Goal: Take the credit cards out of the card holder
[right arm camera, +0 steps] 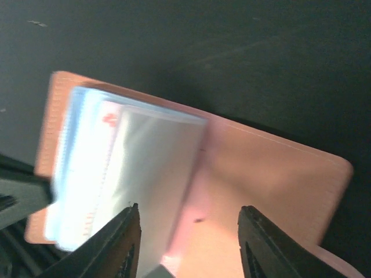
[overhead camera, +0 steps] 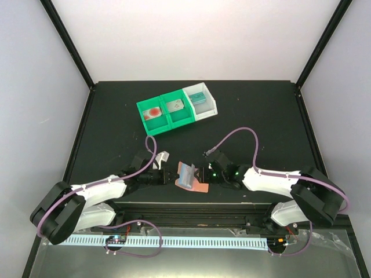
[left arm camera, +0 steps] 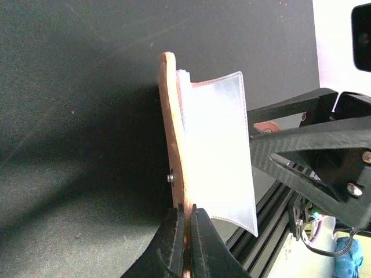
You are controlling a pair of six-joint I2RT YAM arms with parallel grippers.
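Left arm: stretched low toward the middle of the table's (overhead camera: 116, 116) near edge, left gripper (overhead camera: 166, 175) pinched shut on the card holder's (overhead camera: 190, 178) raised cover.
Right arm: reached in opposite, right gripper (overhead camera: 204, 174) spread wide over the pockets.
Card: a red-marked card (right arm camera: 109, 119) sat in a pocket.

A robotics lab bench: black table (overhead camera: 243, 116) walled by plain white panels (overhead camera: 191, 40) (black-framed corners).

The black table (overhead camera: 261, 116) carries a row of three bins (overhead camera: 168, 124), two green and one white, far centre. The open card holder (overhead camera: 200, 187) rests near centre.
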